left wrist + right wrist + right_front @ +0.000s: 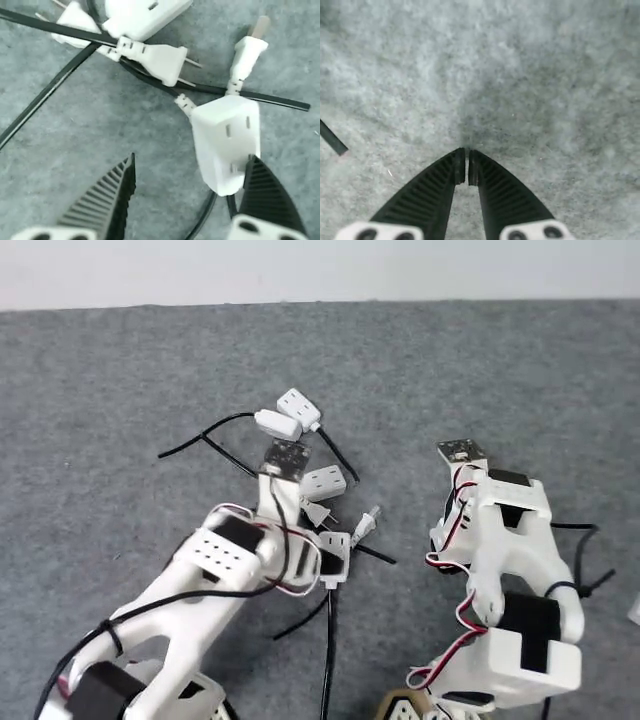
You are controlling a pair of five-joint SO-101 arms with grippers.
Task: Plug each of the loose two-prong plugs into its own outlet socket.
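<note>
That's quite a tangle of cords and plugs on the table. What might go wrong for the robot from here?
1. The open left hand has one finger at the edge of the white socket; closing might shove it aside rather than grip it.
2. The black cords cross beneath the loose plug, so lifting one piece may drag the others along.
</note>
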